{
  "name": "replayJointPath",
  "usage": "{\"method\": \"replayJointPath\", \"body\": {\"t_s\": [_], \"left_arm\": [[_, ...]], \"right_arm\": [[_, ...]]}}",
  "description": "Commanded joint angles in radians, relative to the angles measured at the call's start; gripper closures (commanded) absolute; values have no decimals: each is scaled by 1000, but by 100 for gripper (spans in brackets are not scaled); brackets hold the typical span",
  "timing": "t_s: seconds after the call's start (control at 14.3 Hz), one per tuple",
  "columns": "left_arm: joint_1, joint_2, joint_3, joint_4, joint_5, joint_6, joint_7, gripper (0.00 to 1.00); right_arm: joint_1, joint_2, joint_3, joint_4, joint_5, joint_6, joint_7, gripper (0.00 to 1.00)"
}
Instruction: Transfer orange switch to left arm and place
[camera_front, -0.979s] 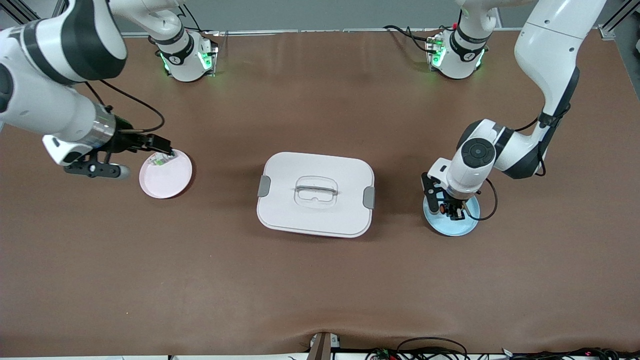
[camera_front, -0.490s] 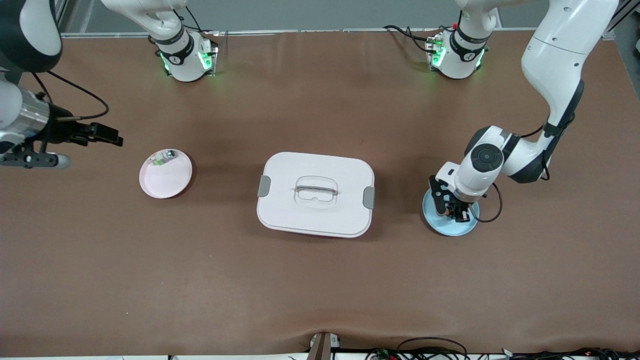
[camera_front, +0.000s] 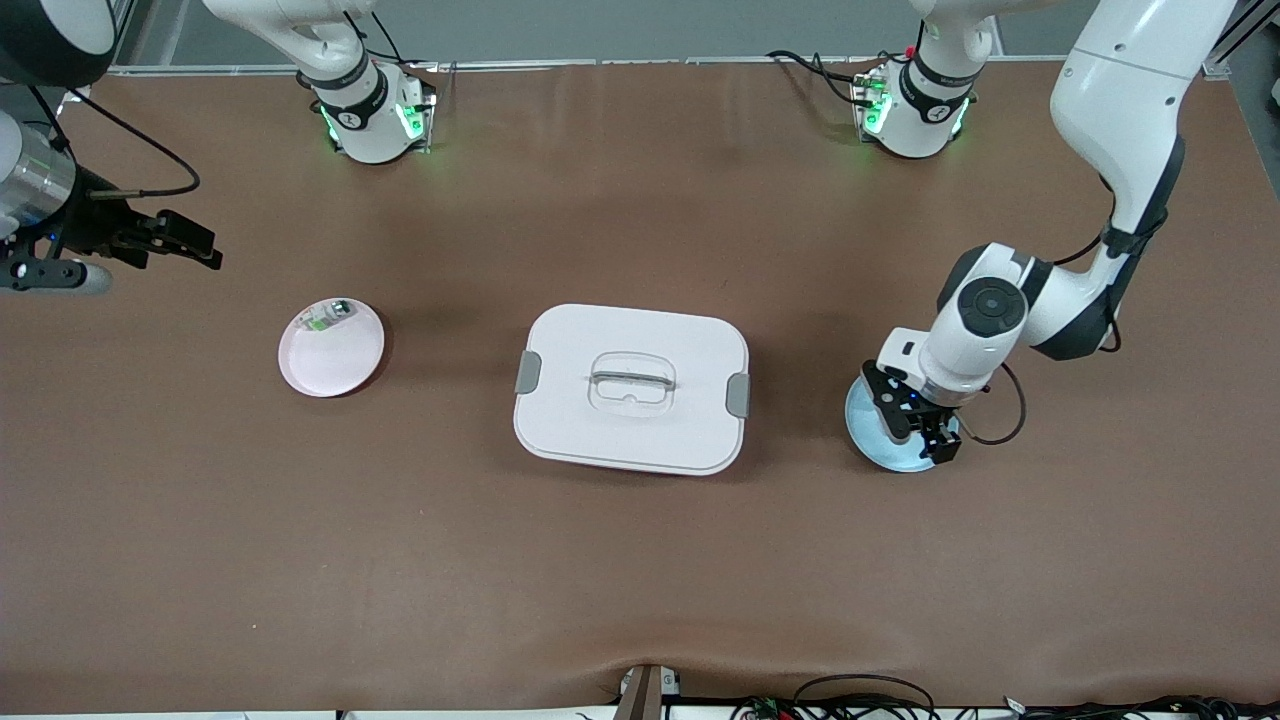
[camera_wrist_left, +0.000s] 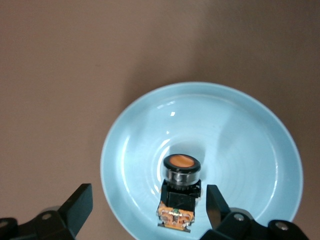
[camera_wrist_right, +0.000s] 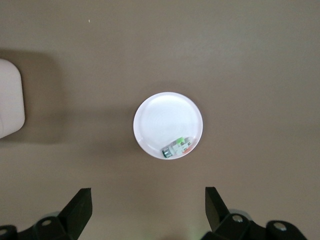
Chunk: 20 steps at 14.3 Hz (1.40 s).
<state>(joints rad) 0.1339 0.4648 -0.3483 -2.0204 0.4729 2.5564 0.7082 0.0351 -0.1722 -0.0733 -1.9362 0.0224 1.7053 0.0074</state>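
The orange switch (camera_wrist_left: 181, 192) lies in the light blue plate (camera_wrist_left: 210, 120), black with an orange end and an orange base. My left gripper (camera_wrist_left: 147, 205) hangs low over that plate (camera_front: 868, 425), open, with one finger on each side of the switch and not touching it. In the front view the left gripper (camera_front: 925, 437) hides the switch. The white box (camera_front: 632, 388) sits at the table's middle, between the two plates. My right gripper (camera_front: 185, 245) is open and empty, up in the air at the right arm's end of the table.
A pink plate (camera_front: 335, 358) holds a small green-and-white component (camera_front: 325, 318); both show in the right wrist view, plate (camera_wrist_right: 167, 117) and component (camera_wrist_right: 177, 146). A corner of the box (camera_wrist_right: 10, 100) shows there too. Cables lie along the table's edge nearest the front camera.
My right gripper has left the pink plate and moved up and toward the right arm's end of the table. My left gripper has shifted slightly over the blue plate.
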Motion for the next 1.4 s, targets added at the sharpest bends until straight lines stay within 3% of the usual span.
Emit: {"method": "replayJointPath", "body": {"t_s": [0.0, 0.21, 0.42, 0.7, 0.84, 1.05, 1.33], "left_arm": [[-5, -49, -20, 83, -162, -163, -32, 0], [1, -98, -49, 219, -255, -400, -158, 0], [-1, -166, -51, 305, -274, -586, -385, 0], [3, -247, -41, 331, -324, -648, -580, 0], [1, -281, -41, 364, -324, -720, -694, 0], [10, -279, -35, 497, -323, -879, -756, 0], [16, -327, -35, 531, -323, -955, -742, 0]], "right_arm": [[-17, -112, 18, -118, -39, 66, -18, 0], [-18, -80, 18, -46, -41, 48, -35, 0], [-35, 23, 18, 93, -33, -18, -32, 0], [-44, 92, 18, 224, -27, -92, -30, 0], [-41, 108, 18, 240, -25, -90, -30, 0], [-34, 114, 20, 241, -25, -90, -30, 0], [-40, 115, 20, 244, -25, -91, -30, 0]]}}
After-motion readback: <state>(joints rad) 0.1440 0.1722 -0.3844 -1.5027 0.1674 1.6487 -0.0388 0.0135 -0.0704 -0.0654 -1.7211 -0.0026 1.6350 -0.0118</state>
